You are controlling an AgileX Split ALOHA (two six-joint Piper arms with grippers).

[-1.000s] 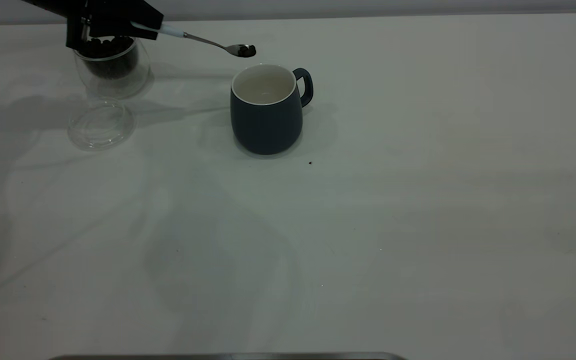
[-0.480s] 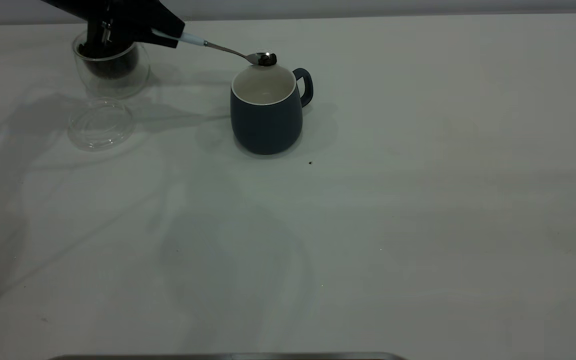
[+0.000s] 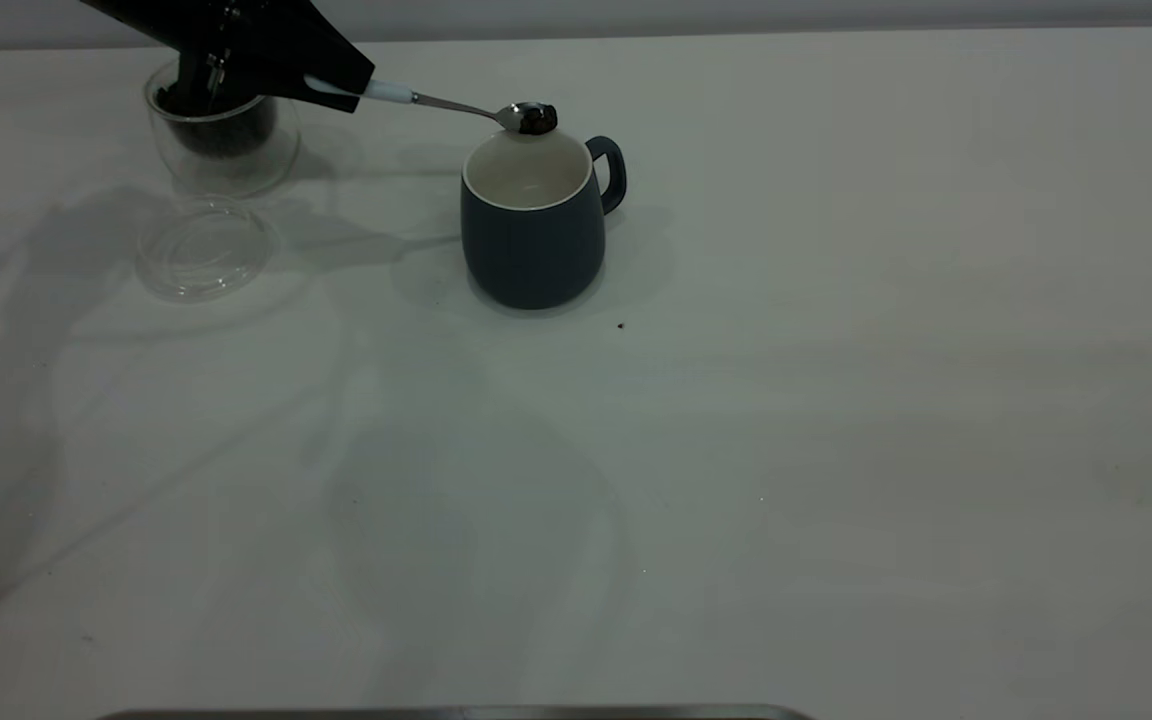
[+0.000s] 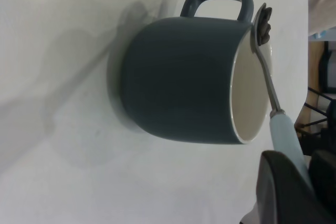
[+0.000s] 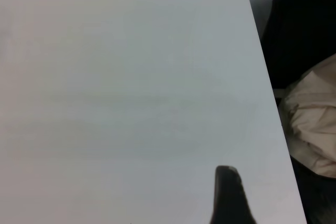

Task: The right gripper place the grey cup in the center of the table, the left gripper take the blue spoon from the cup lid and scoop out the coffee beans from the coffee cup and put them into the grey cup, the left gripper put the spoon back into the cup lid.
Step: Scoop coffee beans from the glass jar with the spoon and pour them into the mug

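My left gripper (image 3: 321, 85) is at the far left, over the clear glass coffee cup (image 3: 226, 160), and is shut on the pale-blue handle of the blue spoon (image 3: 456, 105). The spoon's metal bowl carries a few coffee beans (image 3: 537, 120) and hovers just over the far rim of the grey cup (image 3: 534, 230), near its handle. The left wrist view shows the grey cup (image 4: 184, 77), the blue spoon (image 4: 286, 135) and the coffee beans (image 4: 264, 24) at the rim. More coffee beans (image 3: 221, 130) fill the coffee cup. The cup lid (image 3: 203, 250) lies bare on the table (image 3: 836, 400).
My right gripper (image 5: 228, 182) is off to the side above bare tabletop near the table's edge, out of the exterior view. A tiny dark speck (image 3: 620, 325) lies in front of the grey cup. A dark chair with beige cloth (image 5: 315, 124) stands beyond the edge.
My left gripper has carried the spoon with beans to the right, from short of the grey cup to over its far rim. In the last half second it has barely moved.
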